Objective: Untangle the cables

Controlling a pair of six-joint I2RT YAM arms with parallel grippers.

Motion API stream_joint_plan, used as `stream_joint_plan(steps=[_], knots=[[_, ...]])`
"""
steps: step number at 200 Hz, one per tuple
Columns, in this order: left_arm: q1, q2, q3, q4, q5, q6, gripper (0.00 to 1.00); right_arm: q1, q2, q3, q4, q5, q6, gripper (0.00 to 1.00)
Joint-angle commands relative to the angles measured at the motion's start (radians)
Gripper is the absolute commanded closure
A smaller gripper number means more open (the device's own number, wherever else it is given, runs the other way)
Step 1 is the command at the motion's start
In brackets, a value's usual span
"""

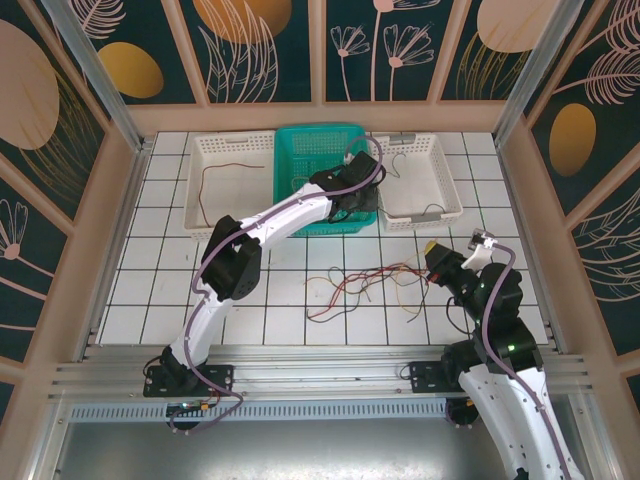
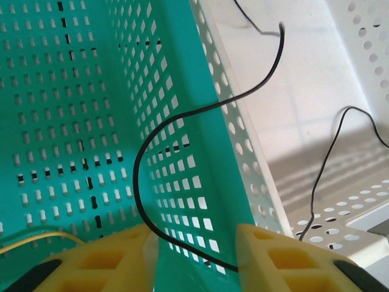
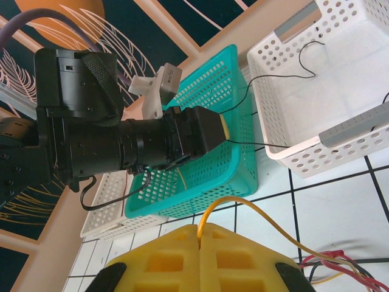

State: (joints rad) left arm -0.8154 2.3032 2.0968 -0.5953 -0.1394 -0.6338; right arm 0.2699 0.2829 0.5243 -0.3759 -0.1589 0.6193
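A tangle of red, yellow and black cables [image 1: 365, 285] lies on the tiled table. My left gripper [image 1: 362, 203] reaches into the teal basket [image 1: 300, 140] next to its right wall. In the left wrist view its jaws [image 2: 193, 243] stand apart, and a thin black cable [image 2: 135, 167] crosses the gap, touching the right finger. That cable curves up over the teal wall [image 2: 200, 121] toward the white basket [image 2: 364, 36]. My right gripper [image 1: 436, 252] is by the tangle's right end, shut [image 3: 199, 228] on a yellow cable [image 3: 240, 198] that arcs up out of the fingertips.
A white basket [image 1: 200, 150] left of the teal one holds a red cable [image 1: 207, 185]. The right white basket [image 1: 440, 170] holds black cable [image 3: 273, 77]. A yellow wire [image 2: 36, 237] lies inside the teal basket. The enclosure's walls ring the table.
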Motion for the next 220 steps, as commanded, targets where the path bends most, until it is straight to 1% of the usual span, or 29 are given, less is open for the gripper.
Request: stream_joint_plan(steps=[1, 24, 39, 51, 81, 100, 119, 129, 134, 140, 149, 156, 170, 181, 202, 220], knots=[[0.001, 0.002, 0.046, 0.002, -0.019, -0.007, 0.61, 0.004, -0.017, 0.014, -0.017, -0.005, -0.020, 1.00], [0.001, 0.001, 0.064, 0.001, -0.021, -0.005, 0.57, 0.003, -0.021, 0.017, -0.020, -0.004, -0.023, 1.00], [0.001, 0.006, 0.073, -0.003, -0.018, -0.003, 0.58, 0.004, -0.021, 0.020, -0.022, -0.002, -0.025, 1.00], [0.001, 0.012, 0.083, -0.007, -0.011, -0.004, 0.62, 0.004, -0.021, 0.023, -0.023, -0.001, -0.027, 1.00], [0.001, 0.029, 0.109, -0.015, 0.001, 0.001, 0.80, 0.004, -0.021, 0.032, -0.030, 0.002, -0.034, 1.00], [0.002, 0.043, 0.130, -0.026, 0.010, 0.004, 0.87, 0.004, -0.021, 0.038, -0.037, 0.005, -0.038, 1.00], [0.001, 0.055, 0.143, -0.031, 0.019, 0.005, 0.87, 0.003, -0.022, 0.044, -0.044, 0.009, -0.042, 1.00], [0.002, 0.056, 0.142, -0.040, 0.022, 0.005, 0.86, 0.004, -0.022, 0.048, -0.047, 0.010, -0.045, 1.00], [0.000, 0.053, 0.134, -0.045, 0.016, 0.007, 0.83, 0.004, -0.022, 0.050, -0.049, 0.010, -0.046, 1.00], [-0.001, 0.041, 0.116, -0.045, 0.009, 0.009, 0.77, 0.004, -0.021, 0.054, -0.054, 0.012, -0.048, 1.00], [-0.001, 0.012, 0.068, -0.034, -0.008, 0.008, 0.64, 0.004, -0.024, 0.058, -0.059, 0.013, -0.050, 1.00], [-0.001, -0.019, 0.017, -0.009, -0.019, 0.008, 0.57, 0.005, -0.027, 0.059, -0.062, 0.013, -0.052, 1.00], [-0.001, -0.078, -0.073, 0.042, -0.038, 0.004, 0.46, 0.004, -0.030, 0.055, -0.057, 0.013, -0.052, 1.00], [-0.001, -0.097, -0.101, 0.056, -0.037, 0.000, 0.38, 0.004, -0.028, 0.049, -0.050, 0.010, -0.049, 1.00], [-0.001, -0.075, -0.078, 0.045, -0.025, 0.001, 0.37, 0.004, -0.018, 0.047, -0.038, 0.001, -0.046, 1.00], [-0.001, -0.042, -0.050, 0.043, -0.009, -0.001, 0.40, 0.005, -0.018, 0.050, -0.037, 0.001, -0.043, 1.00]])
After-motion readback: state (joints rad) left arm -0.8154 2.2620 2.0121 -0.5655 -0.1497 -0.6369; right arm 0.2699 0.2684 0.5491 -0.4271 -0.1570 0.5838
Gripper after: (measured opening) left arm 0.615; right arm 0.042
